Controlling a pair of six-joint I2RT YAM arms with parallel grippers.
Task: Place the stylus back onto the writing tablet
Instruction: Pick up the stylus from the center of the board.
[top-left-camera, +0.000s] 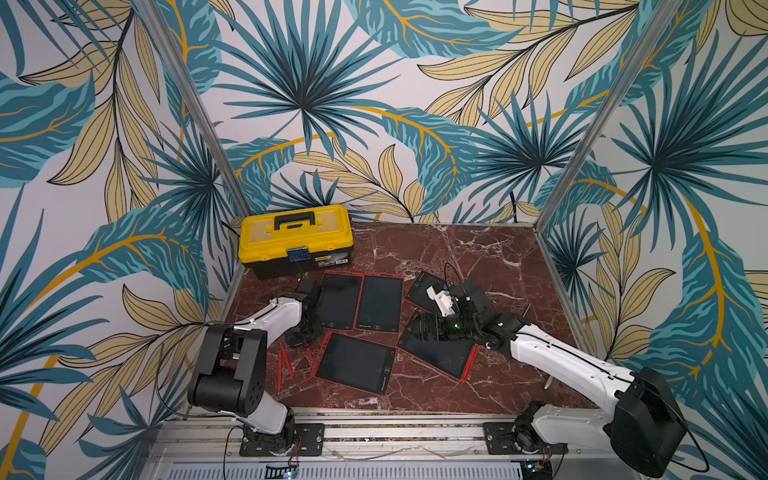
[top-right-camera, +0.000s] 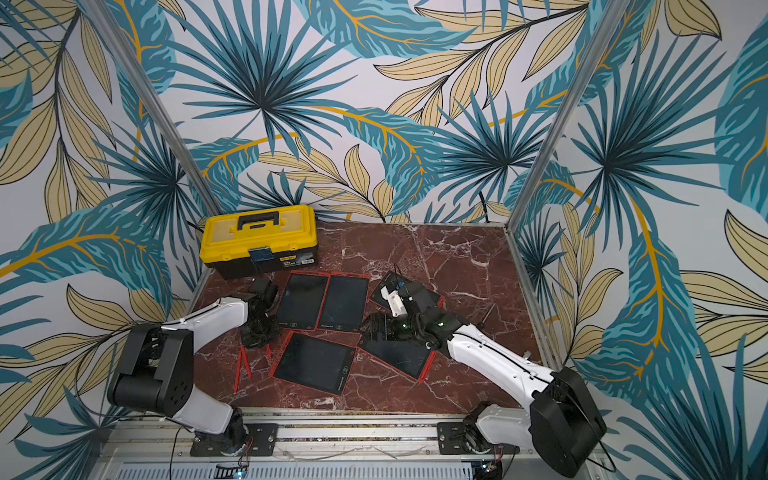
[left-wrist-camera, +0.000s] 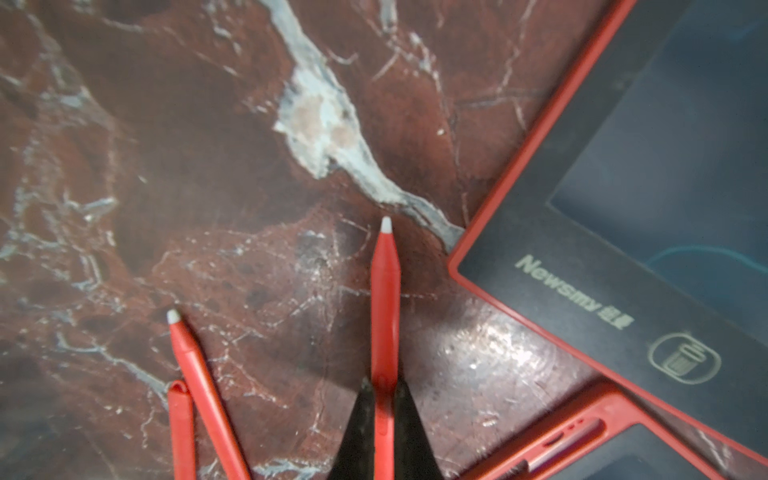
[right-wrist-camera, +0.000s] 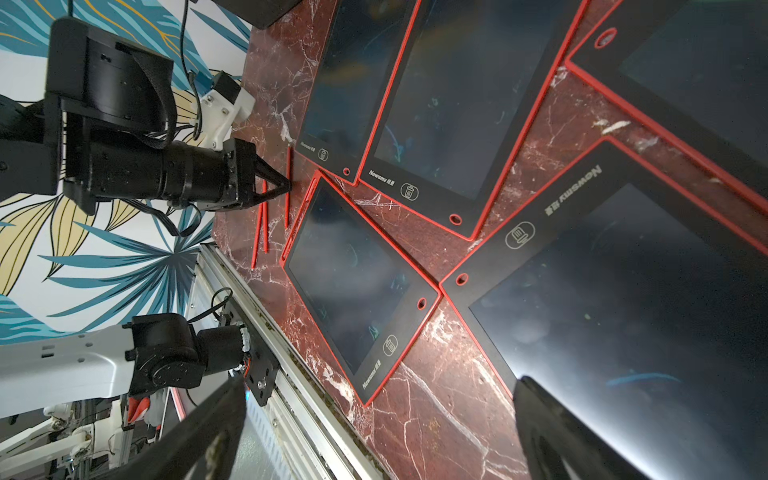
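Note:
Several red-framed writing tablets lie on the marble table. The front one (top-left-camera: 355, 363) is nearest my left gripper (top-left-camera: 304, 341), which points down beside its left edge. In the left wrist view the left gripper (left-wrist-camera: 384, 384) is shut on a red stylus (left-wrist-camera: 385, 291) with a white tip, low over the marble. I cannot tell whether the stylus touches the marble. The right wrist view shows the same grip on the stylus (right-wrist-camera: 287, 212). My right gripper (right-wrist-camera: 382, 449) is open and holds nothing, hovering at the right-hand tablet (top-left-camera: 440, 353).
Two more red styluses (top-left-camera: 286, 361) (top-left-camera: 279, 380) lie left of the held one. Two tablets (top-left-camera: 338, 301) (top-left-camera: 380, 303) lie side by side behind, and another (top-left-camera: 419, 289) sits under the right arm. A yellow toolbox (top-left-camera: 295, 239) stands at the back left.

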